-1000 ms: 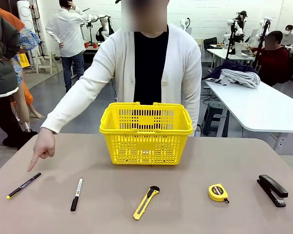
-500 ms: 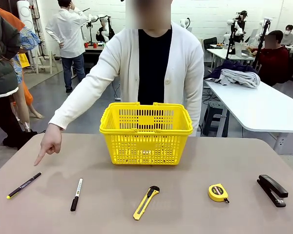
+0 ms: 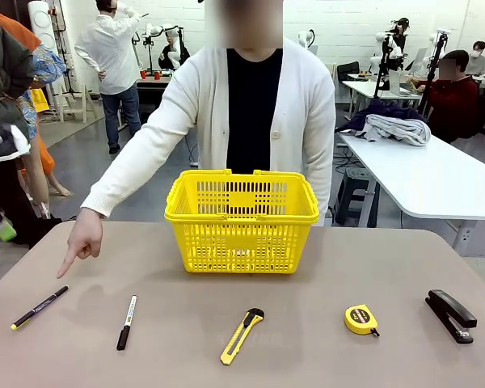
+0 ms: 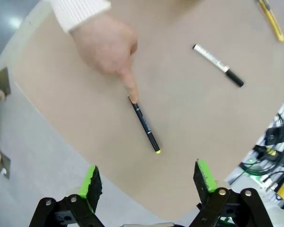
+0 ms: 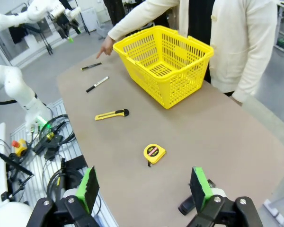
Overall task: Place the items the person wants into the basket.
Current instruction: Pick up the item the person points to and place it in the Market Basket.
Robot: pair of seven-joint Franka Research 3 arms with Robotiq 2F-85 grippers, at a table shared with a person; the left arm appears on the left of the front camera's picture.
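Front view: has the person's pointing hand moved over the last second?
Yes. The hand has drawn back slightly from the black pen, toward the yellow basket; both of those lie where they did. It still points toward the pen.

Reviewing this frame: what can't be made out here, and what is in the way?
- Stapler, right wrist view: mostly hidden behind a finger of the right end effector.
- Utility knife, left wrist view: cut off by the top edge.
- Tape measure, front view: its label print is too small to read.
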